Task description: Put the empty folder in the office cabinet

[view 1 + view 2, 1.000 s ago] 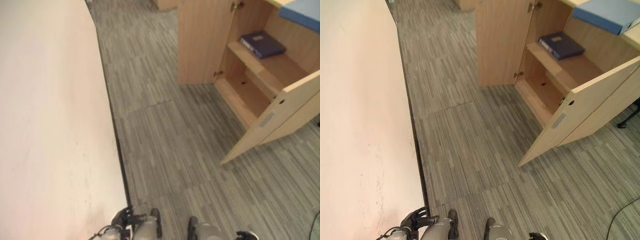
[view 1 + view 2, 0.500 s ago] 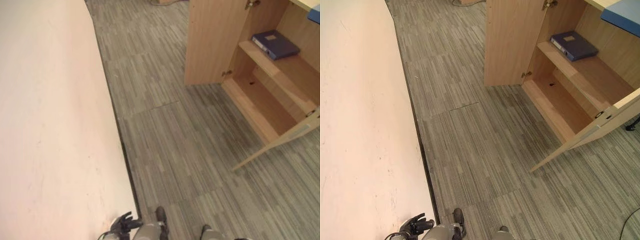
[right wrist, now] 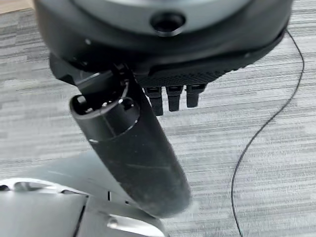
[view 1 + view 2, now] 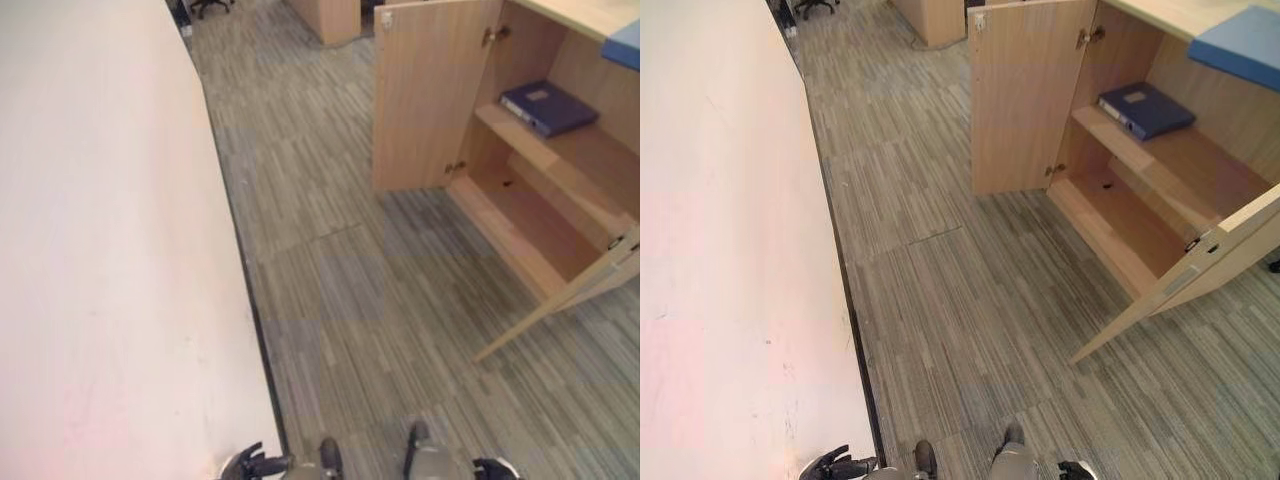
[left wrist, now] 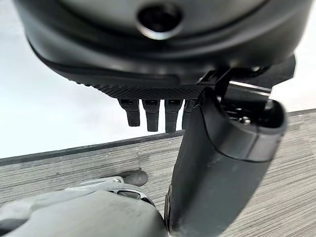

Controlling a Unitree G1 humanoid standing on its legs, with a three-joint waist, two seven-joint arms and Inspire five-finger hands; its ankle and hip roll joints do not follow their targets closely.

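Note:
The wooden office cabinet (image 4: 560, 155) stands at the right with both doors open. A dark blue folder (image 4: 547, 107) lies flat on its upper shelf. A lighter blue folder (image 4: 1240, 45) lies on the cabinet's top. My left hand (image 4: 255, 465) hangs low beside the wall, far from the cabinet; its fingers (image 5: 150, 111) are straight and hold nothing. My right hand (image 4: 495, 468) hangs low on the other side, with straight fingers (image 3: 170, 96) over bare carpet and nothing in it.
A long pale wall (image 4: 100, 250) runs along the left side. The cabinet's left door (image 4: 430, 95) stands open toward me and its right door (image 4: 590, 290) juts out over the grey striped carpet (image 4: 340, 280). Another wooden unit (image 4: 330, 15) and an office chair (image 4: 205, 6) stand far ahead.
The whole picture has shifted, so the camera has moved; more of the far floor shows. Both hands still hang low with nothing in them.

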